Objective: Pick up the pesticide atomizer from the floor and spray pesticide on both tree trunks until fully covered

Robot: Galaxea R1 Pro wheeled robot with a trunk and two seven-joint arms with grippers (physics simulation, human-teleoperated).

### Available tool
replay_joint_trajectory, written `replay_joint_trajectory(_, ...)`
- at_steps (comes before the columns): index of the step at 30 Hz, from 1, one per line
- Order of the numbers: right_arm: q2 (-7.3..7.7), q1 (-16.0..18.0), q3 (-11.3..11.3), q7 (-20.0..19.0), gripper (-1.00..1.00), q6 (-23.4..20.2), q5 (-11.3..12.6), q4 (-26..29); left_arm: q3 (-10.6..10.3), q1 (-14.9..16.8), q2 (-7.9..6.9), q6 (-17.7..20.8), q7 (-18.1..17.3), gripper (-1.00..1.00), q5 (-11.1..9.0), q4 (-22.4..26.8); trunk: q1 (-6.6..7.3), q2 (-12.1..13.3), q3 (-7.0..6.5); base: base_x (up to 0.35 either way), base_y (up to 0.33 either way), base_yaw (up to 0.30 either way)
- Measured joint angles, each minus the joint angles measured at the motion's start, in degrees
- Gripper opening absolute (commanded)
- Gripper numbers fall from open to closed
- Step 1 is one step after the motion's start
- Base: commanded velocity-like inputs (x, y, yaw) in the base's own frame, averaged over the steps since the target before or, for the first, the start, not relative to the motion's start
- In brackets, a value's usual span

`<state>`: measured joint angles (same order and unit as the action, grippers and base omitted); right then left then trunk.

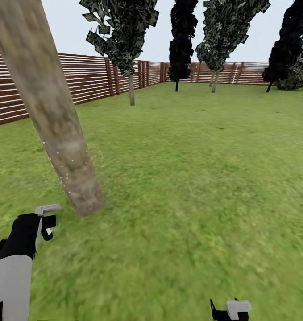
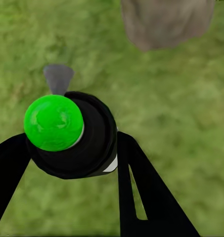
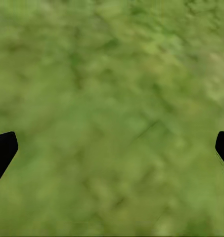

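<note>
the left end effector is clamped on the pesticide atomizer, its green cap facing the wrist camera, the bottle held between the black fingers. just ahead of it leans a tree trunk, speckled with white pesticide low down. the right end effector hangs spread apart over the grass floor.

No text, label or number reads anywhere — fence and far trees perhaps too blurred.
</note>
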<state>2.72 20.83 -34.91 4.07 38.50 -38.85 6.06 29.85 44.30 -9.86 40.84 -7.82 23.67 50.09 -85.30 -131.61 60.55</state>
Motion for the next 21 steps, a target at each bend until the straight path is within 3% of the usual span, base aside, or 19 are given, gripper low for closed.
replay_joint_trajectory(4,0.00,0.00,0.02,-0.03,1.00,0.00,0.00,0.00,-0.10,-0.01,0.26,-0.04,-0.01,-1.00,-0.40,0.00,0.00,0.00,0.00,0.122,-0.251,0.192)
replay_joint_trajectory(15,0.00,0.00,-0.07,-0.03,1.00,0.00,0.00,0.01,-0.49,0.04,0.88,0.04,0.00,-1.00,-0.32,0.01,0.00,0.00,0.00,0.203,-0.217,0.016)
replay_joint_trajectory(21,0.00,0.00,-0.07,-0.02,1.00,0.00,0.00,0.01,-0.30,0.04,0.81,0.03,0.08,-1.00,-0.29,0.18,0.00,0.00,0.00,0.259,-0.170,0.251)
